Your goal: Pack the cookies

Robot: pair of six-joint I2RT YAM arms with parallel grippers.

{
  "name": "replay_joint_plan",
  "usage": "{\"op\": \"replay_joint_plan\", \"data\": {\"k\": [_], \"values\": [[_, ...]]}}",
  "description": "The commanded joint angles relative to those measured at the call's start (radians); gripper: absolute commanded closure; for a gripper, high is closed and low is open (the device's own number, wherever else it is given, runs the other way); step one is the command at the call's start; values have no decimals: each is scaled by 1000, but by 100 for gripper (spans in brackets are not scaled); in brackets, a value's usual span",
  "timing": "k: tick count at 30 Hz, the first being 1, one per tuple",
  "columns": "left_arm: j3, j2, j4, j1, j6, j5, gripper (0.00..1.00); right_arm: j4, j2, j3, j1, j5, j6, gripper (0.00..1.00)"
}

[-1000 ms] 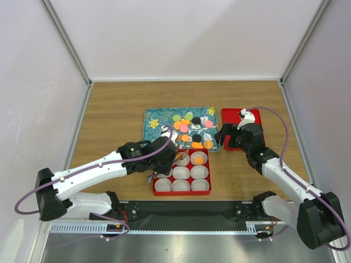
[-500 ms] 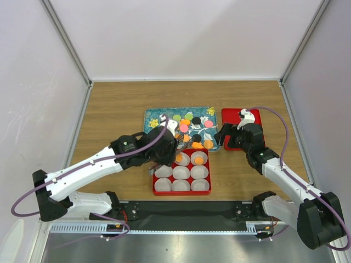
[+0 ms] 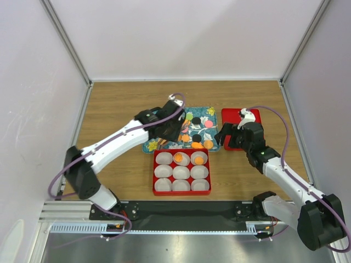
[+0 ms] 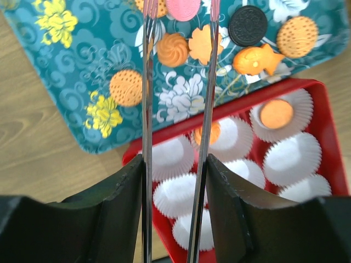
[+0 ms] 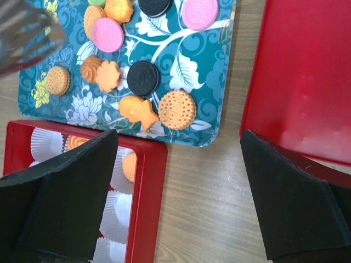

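Cookies (image 5: 143, 78) first: on your teal tray (image 5: 211, 82) you can count twelve in the right wrist view. Seven are orange, two pink, two black, and one green is cut by the frame's edge. The left arm hides the tray's far left part, so take that count as a floor. Two more orange ones (image 4: 276, 113) sit in your red box (image 5: 152, 186), one each in the far middle and far right of its nine white paper cups (image 4: 293, 159). The box lies just near of the tray, their edges meeting. One red lid (image 5: 307, 71) lies on the table (image 3: 109, 109) right of the tray.

Your left gripper (image 4: 180, 6) hangs over the tray's left half, its two thin fingers (image 4: 147, 82) parted with nothing pinched. A pink cookie (image 4: 182, 8) and an orange swirl (image 4: 172, 49) show in the gap between them, and a dotted orange one (image 4: 126, 87) lies to their left. The tips do not touch the tray. Your right gripper (image 5: 178, 192) stands spread wide over the table between box and lid, holding nothing. The tray's near right corner and its cookies lie just left of its jaws.
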Motion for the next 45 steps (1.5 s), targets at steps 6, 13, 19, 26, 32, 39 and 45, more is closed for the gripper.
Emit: {"op": "replay_joint_plan", "data": {"k": [6, 13, 19, 26, 32, 39, 45], "values": [[118, 162, 31, -1, 59, -66, 46, -46, -45, 32, 1, 16, -19, 0], [124, 202, 34, -1, 73, -83, 44, -38, -53, 23, -1, 7, -22, 1], [135, 223, 36, -2, 78, -75, 44, -33, -53, 23, -2, 4, -21, 0], [148, 259, 34, -7, 79, -86, 46, -29, -52, 23, -2, -3, -21, 0], [156, 282, 34, -13, 82, -95, 47, -27, -50, 25, -2, -10, -19, 0], [158, 292, 27, -25, 82, -118, 48, -27, -52, 22, -2, -12, -21, 0], [156, 280, 24, -45, 76, -133, 51, -21, -55, 17, -2, -9, -18, 0]]}}
